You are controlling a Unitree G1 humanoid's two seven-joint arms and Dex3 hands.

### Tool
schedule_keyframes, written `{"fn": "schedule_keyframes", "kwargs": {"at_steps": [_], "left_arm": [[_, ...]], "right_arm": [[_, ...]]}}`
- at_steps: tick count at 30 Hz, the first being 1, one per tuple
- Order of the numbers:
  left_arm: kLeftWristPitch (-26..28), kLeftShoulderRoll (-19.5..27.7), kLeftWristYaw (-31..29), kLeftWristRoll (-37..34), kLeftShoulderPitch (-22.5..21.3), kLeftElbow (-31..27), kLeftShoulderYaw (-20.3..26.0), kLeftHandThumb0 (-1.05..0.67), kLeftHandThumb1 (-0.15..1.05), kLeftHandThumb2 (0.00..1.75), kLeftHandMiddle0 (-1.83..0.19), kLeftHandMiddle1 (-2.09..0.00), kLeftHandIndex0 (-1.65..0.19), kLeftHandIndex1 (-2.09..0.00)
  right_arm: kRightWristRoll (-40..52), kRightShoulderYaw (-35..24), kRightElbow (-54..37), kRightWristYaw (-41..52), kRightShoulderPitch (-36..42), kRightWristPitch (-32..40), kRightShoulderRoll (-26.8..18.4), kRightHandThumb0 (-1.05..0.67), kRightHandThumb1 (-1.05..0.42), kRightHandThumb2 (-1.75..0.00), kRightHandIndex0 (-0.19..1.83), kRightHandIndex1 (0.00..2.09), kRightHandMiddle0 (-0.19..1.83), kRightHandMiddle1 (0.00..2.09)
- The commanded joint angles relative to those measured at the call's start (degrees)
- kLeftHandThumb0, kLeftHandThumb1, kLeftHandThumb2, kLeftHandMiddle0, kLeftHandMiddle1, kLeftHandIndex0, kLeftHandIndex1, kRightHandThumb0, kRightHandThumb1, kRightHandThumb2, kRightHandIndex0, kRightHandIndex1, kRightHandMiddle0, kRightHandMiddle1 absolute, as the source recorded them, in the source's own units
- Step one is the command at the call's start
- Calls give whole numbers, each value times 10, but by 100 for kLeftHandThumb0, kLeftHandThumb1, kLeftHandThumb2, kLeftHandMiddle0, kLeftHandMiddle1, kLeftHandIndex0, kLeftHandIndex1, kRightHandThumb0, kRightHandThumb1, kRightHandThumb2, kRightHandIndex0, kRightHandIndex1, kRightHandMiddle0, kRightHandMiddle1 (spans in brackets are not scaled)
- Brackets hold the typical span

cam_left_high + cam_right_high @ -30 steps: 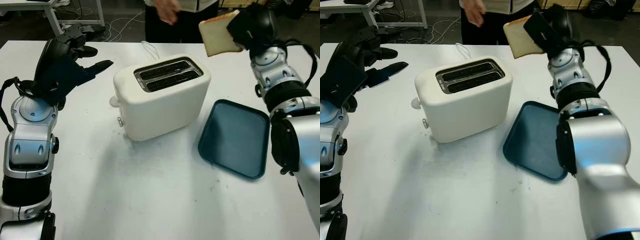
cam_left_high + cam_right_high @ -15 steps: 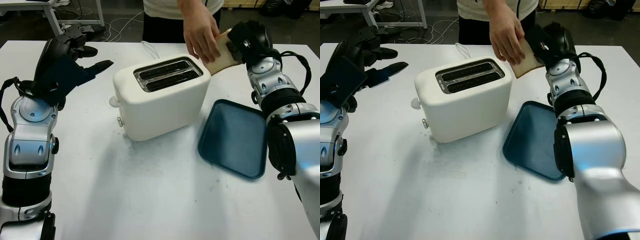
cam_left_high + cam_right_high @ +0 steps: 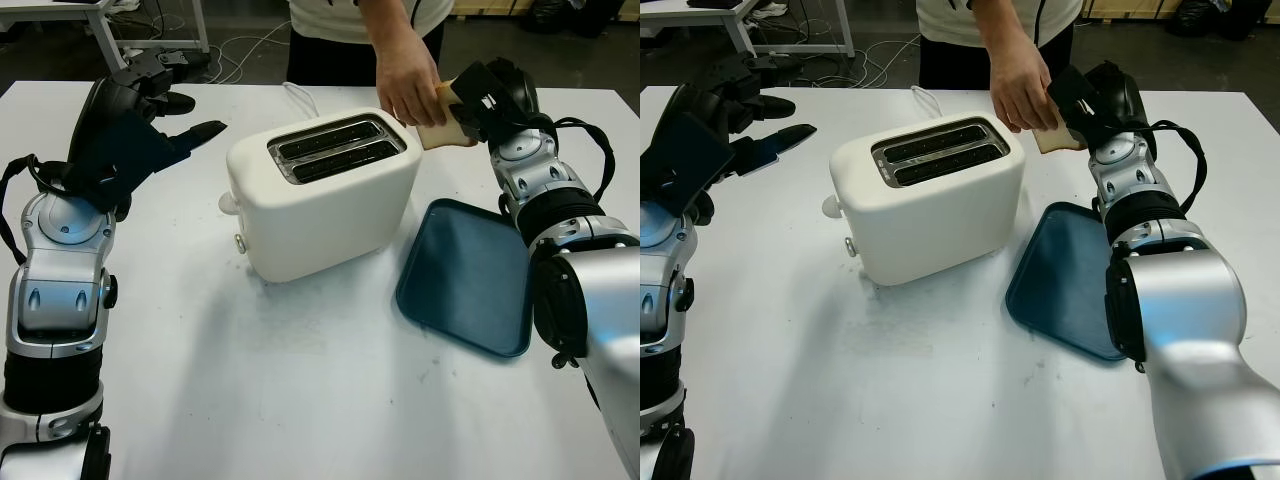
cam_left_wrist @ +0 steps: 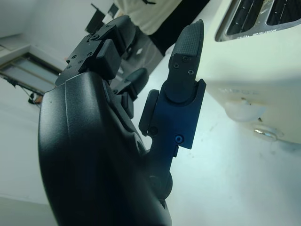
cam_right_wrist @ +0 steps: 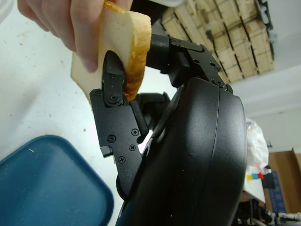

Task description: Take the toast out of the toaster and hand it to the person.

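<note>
Toast point(image 3: 447, 123) now gripped by person's hand point(image 3: 407, 88) at far right of worktop point(image 3: 300, 380), beyond toaster point(image 3: 320, 190) and above far edge of tray point(image 3: 468, 275); half a second ago hand only reaching over it, a second ago well clear. Right robot hand point(image 3: 478, 100) lowered toward toaster level since then, fingers point(image 5: 113, 89) still pinching slice from opposite side. Handover judged near complete, release outstanding; left robot hand point(image 3: 135, 120) open, raised left of toaster, unchanged.
</note>
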Motion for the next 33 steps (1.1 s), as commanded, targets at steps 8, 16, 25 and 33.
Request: {"fn": "schedule_keyframes", "kwargs": {"at_steps": [8,16,25,33], "left_arm": [[0,4,-1,2,2,-2,2,-50,92,9,-18,-91,-38,-40],[-2,6,-2,1,5,-2,4,-50,92,9,-18,-90,-38,-39],[4,2,2,-5,13,-10,10,-49,92,10,-17,-88,-37,-38],[20,-24,12,-28,44,-34,33,-47,92,13,-15,-85,-36,-35]], "right_arm": [[6,-3,-3,7,-7,-10,7,-31,-92,-31,54,175,42,146],[-5,15,-19,27,-5,-64,-4,-54,-92,-32,67,88,71,53],[41,-13,-113,55,83,-147,-17,-60,-92,-38,46,3,37,0],[150,-66,-476,100,323,-108,31,-49,-92,-47,11,37,25,0]]}}
